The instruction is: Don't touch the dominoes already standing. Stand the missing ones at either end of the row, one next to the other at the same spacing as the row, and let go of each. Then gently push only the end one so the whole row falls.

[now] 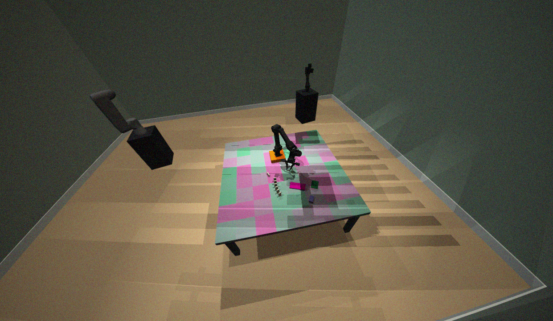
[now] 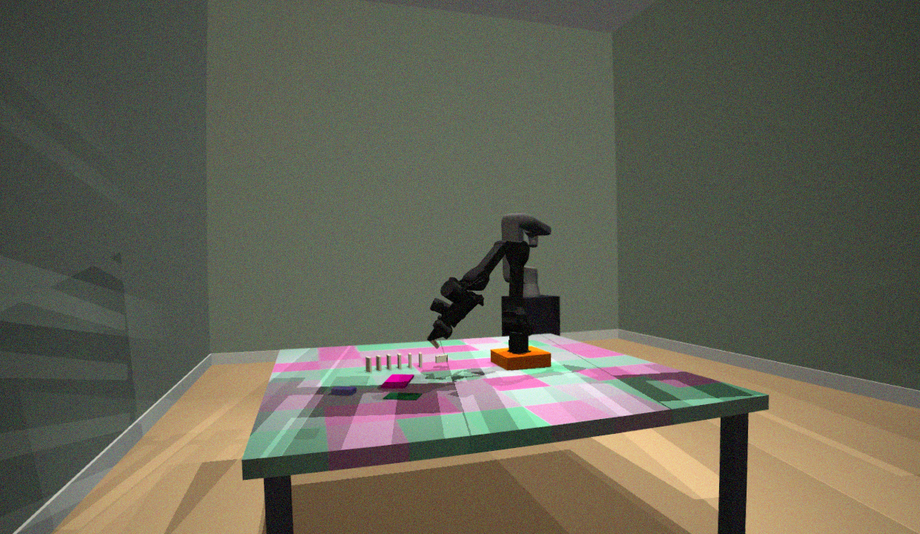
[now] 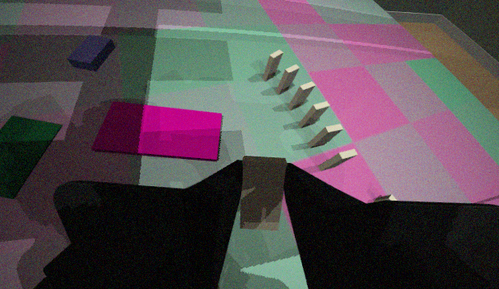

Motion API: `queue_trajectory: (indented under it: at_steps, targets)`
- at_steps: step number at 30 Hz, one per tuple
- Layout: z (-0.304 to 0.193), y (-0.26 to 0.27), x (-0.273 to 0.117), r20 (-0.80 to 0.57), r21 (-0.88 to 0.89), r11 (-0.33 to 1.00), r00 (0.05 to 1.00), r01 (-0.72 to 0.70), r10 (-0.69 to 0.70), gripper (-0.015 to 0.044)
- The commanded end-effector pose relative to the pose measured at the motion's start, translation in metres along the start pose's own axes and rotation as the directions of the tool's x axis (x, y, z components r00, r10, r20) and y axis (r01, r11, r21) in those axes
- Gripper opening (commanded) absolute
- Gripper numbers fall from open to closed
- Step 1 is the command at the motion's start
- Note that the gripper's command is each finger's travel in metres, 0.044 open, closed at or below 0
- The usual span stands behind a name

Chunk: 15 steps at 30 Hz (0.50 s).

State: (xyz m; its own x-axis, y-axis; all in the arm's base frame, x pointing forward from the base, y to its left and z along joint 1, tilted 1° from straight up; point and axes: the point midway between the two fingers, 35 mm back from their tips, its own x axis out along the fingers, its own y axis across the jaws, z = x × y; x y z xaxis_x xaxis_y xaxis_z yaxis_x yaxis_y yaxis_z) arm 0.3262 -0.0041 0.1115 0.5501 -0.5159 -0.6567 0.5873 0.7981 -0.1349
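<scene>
My gripper (image 1: 289, 168) (image 2: 434, 341) (image 3: 263, 168) is shut on a beige domino and holds it above the table, beside the near end of the row; the arm leans down and outward. Several beige dominoes stand upright in an evenly spaced row, from the far-end domino (image 1: 279, 194) (image 2: 368, 363) (image 3: 273, 65) to the near-end domino (image 1: 275, 180) (image 2: 420, 360) (image 3: 337, 160). Another domino (image 1: 268, 174) (image 2: 440, 358) (image 3: 387, 197) lies on its side past the near end, towards the arm's base. In the wrist view my right finger mostly hides it.
A magenta block (image 1: 297, 186) (image 2: 396, 381) (image 3: 181, 132) lies beside the row. Beyond it are a flat green piece (image 1: 314, 184) (image 2: 402, 396) (image 3: 24, 152) and a small blue block (image 1: 311, 198) (image 2: 343, 390) (image 3: 92, 52). The arm stands on an orange base (image 1: 276, 158) (image 2: 520, 360).
</scene>
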Motion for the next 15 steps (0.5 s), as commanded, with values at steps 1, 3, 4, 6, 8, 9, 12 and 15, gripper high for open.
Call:
queue_trajectory:
  at_steps: [1, 3, 4, 6, 8, 9, 12, 15]
  targets:
    - [-0.001, 0.002, -0.004, 0.093, 0.001, 1.000, 0.996, 0.006, -0.006, 0.0107]
    - [-0.002, 0.003, -0.006, 0.133, 0.005, 1.000, 0.991, 0.009, -0.010, 0.0107]
    - [-0.003, 0.003, -0.007, 0.153, 0.008, 1.000, 0.988, 0.011, -0.012, 0.0107]
    - [-0.004, 0.003, -0.009, 0.192, 0.015, 1.000, 0.981, 0.014, -0.017, 0.0107]
    - [-0.006, 0.003, -0.012, 0.230, 0.023, 1.000, 0.973, 0.017, -0.022, 0.0107]
    - [-0.006, 0.002, -0.013, 0.249, 0.028, 0.999, 0.968, 0.019, -0.025, 0.0107]
    - [-0.009, 0.001, -0.018, 0.303, 0.043, 0.999, 0.952, 0.022, -0.034, 0.0107]
    - [-0.012, -0.002, -0.022, 0.353, 0.062, 0.998, 0.934, 0.024, -0.045, 0.0107]
